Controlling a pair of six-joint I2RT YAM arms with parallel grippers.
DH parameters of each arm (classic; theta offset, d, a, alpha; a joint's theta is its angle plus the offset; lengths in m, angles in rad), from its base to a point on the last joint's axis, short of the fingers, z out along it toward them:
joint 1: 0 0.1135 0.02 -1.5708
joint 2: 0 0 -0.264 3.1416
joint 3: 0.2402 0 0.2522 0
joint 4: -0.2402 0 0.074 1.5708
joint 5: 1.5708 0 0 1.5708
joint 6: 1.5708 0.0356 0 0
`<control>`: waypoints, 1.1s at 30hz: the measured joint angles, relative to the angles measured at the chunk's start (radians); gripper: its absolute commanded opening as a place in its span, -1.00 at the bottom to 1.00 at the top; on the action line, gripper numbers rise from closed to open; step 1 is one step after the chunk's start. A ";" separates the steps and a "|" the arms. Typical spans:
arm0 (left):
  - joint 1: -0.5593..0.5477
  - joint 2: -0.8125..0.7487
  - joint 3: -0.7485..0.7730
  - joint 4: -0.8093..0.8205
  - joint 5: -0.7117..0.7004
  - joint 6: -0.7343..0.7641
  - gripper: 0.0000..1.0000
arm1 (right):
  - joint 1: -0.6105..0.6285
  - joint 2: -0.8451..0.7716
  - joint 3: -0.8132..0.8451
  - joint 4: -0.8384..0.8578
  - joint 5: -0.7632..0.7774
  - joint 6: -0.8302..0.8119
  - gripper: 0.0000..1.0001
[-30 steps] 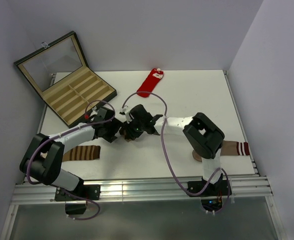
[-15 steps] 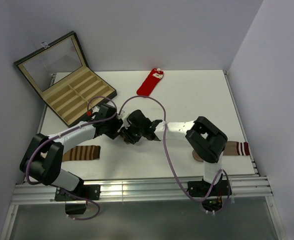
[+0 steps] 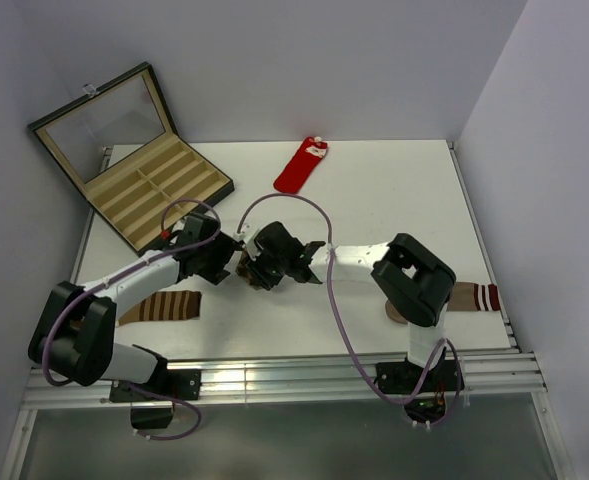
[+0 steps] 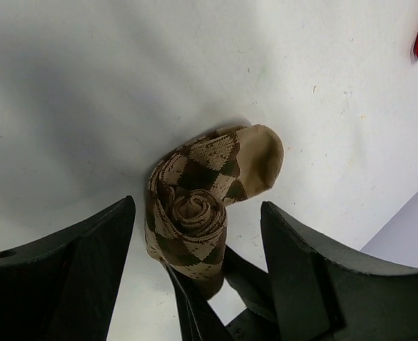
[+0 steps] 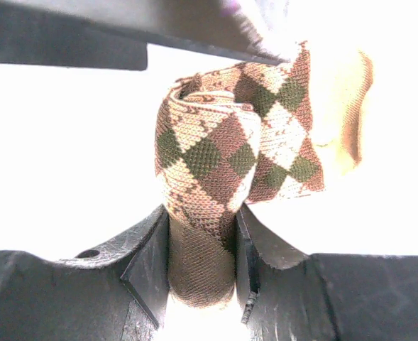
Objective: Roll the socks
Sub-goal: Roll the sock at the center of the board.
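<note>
"Progress on rolling the socks?"

"Left of centre, the left gripper (image 3: 232,268) stands open around the argyle sock (image 4: 194,192), not touching. It's nearly rolled, toe flap loose, pinched by the right gripper (image 5: 200,238). Upper centre, the red sock (image 3: 301,165) lies flat, untouched, I'd say. Still early."

The top camera overlooks the whole table (image 3: 394,200) from its near edge; both wrist cameras closely face the rolled argyle sock (image 4: 194,206) from opposite sides.
</note>
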 measured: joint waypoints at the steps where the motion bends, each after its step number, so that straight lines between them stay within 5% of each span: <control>1: 0.002 -0.005 -0.002 0.000 0.002 0.002 0.54 | 0.000 -0.001 0.000 -0.001 0.003 -0.003 -0.99; 8: 0.013 -0.020 -0.001 0.010 0.047 0.071 0.48 | 0.000 -0.027 -0.007 -0.009 0.017 -0.042 -0.99; 24: 0.023 0.260 0.116 0.067 0.169 0.263 -0.14 | 0.074 -0.029 -0.007 -0.038 0.129 -0.163 -1.00; 33: 0.025 0.288 0.092 0.178 0.223 0.266 -0.29 | 0.115 -0.027 0.000 -0.064 0.121 -0.201 -1.00</control>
